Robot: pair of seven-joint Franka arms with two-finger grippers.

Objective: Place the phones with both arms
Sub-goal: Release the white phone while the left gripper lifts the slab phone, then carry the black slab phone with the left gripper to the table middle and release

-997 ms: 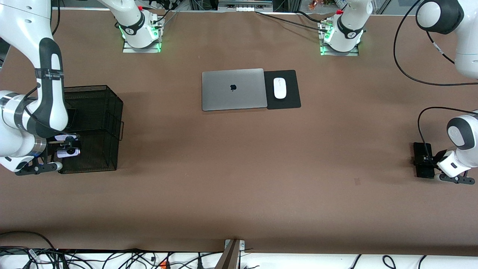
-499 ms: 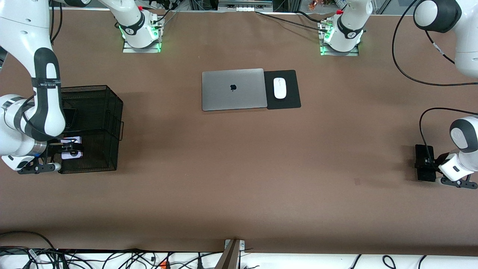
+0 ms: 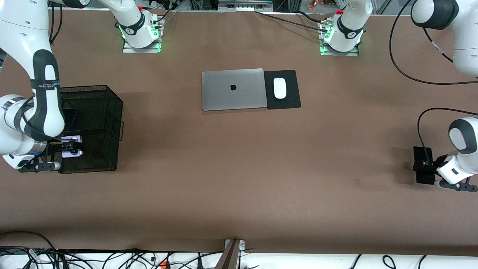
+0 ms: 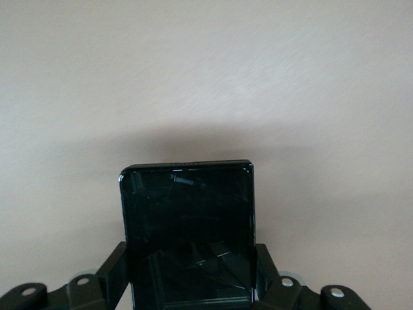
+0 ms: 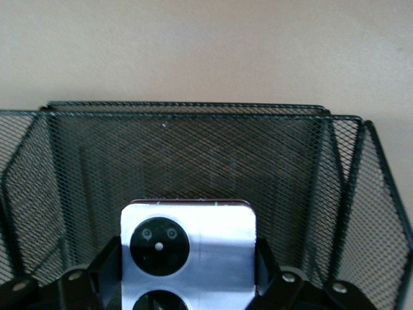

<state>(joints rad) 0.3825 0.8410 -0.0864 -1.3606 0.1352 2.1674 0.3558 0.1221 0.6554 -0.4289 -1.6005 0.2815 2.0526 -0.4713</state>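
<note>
Standing at the right arm's end of the desk [image 3: 239,179], a black mesh basket [image 3: 112,112] holds a dark phone [image 3: 70,116] leaning in its part farther from the front camera. The right gripper [image 3: 71,147] is inside the basket, its fingers [image 5: 106,261] flanking the lilac-white phone [image 5: 188,255]; whether they grip it I cannot tell. At the left arm's end, the left gripper [image 3: 429,164] has its fingers [image 4: 116,258] clamped on the black folded phone [image 4: 187,232] over bare desk.
</note>
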